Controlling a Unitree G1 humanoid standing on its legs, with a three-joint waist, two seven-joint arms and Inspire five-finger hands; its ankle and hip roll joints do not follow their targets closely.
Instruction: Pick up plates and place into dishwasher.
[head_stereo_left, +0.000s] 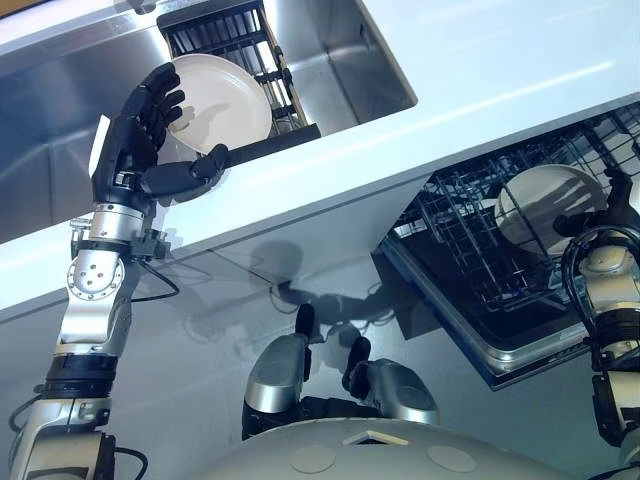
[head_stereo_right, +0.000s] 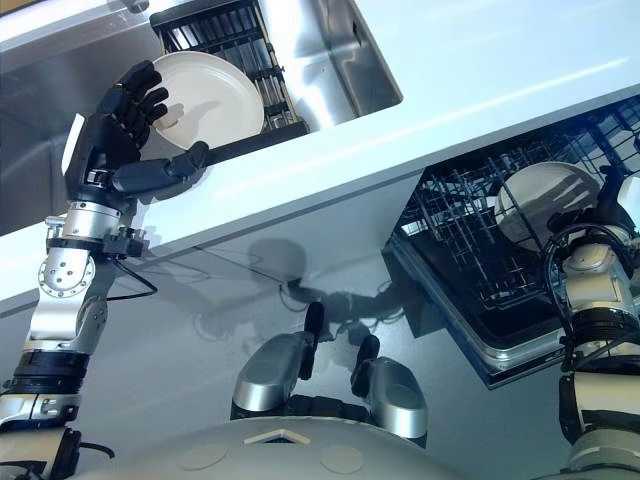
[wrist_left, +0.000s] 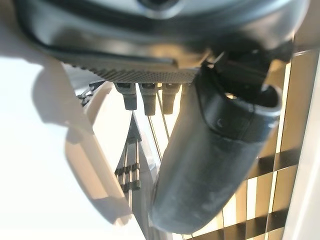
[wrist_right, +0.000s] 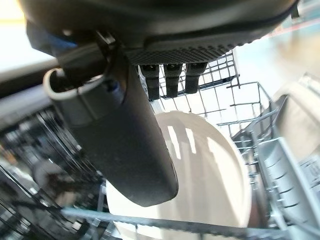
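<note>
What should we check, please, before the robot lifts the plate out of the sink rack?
1. Left hand on the plate in the sink rack: not yet, fingers and thumb are spread open beside it.
2. Grip firm enough to lift: not yet.
3. Plate free of the rack's prongs: cannot tell, its far edge sits among them.
4. Dishwasher rack pulled out and reachable: ok.
5. Free slot for another plate: cannot tell; one plate in the dishwasher already stands there.
6. Right hand clear of that plate: not ok, it is right against it.
</note>
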